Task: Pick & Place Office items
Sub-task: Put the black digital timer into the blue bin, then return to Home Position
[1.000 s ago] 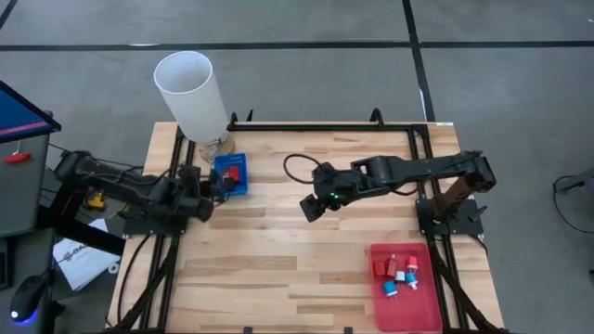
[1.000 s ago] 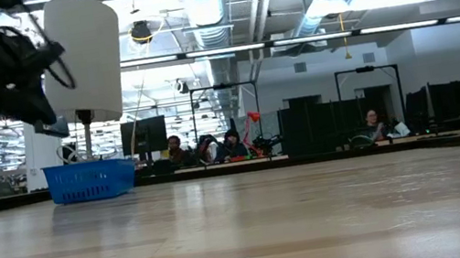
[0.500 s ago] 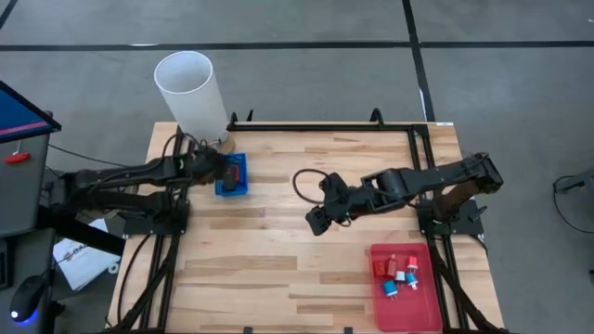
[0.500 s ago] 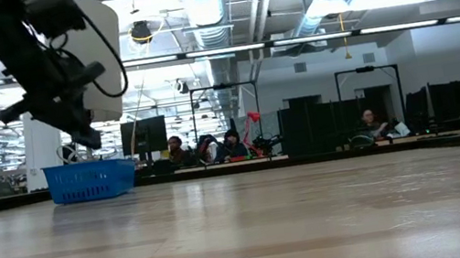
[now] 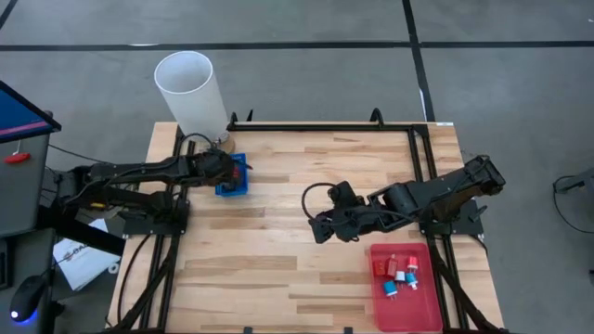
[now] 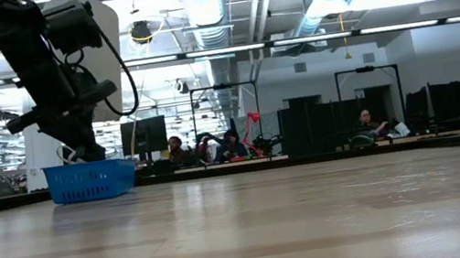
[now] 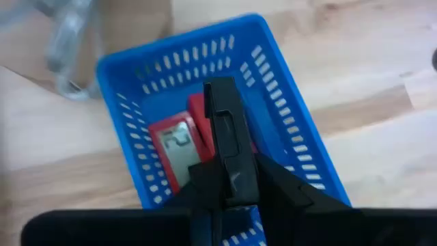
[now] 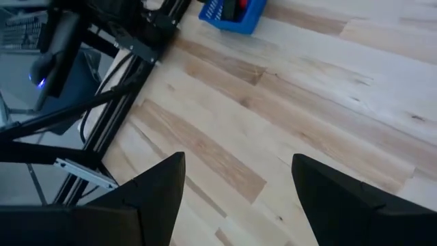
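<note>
My left gripper (image 7: 225,183) is over the square blue bin (image 7: 293,137), which stands at the table's far left (image 5: 232,176), and is shut on a black blocky piece (image 7: 222,126). A red piece with a grey face (image 7: 174,147) lies in the bin. In the low view this gripper (image 6: 85,150) is at the bin's rim (image 6: 90,181). My right gripper (image 8: 235,198) is open over bare wood mid-table (image 5: 320,228), left of the flat red tray (image 5: 419,311). Several tiny red, light blue and white pieces (image 5: 397,271) lie in the tray. My left gripper pinches the black piece by its near end (image 7: 229,167) between its two fingers. The fingers slant down from the table's left side and lie along the piece. The piece sticks out past the fingertips over the bin; whether it touches the bin's floor, I cannot tell.
A tall white cylinder (image 5: 190,93) stands just beyond the bin at the far left corner. Black frame rails (image 5: 325,125) run along the table's far edge and sides. Bare wood spreads between bin and tray. People sit in the room behind (image 6: 232,142).
My left gripper has swung from beside the bin toward the table's far edge and come down to the bin's rim. My right gripper has moved toward the near edge and the red tray, rising a little.
</note>
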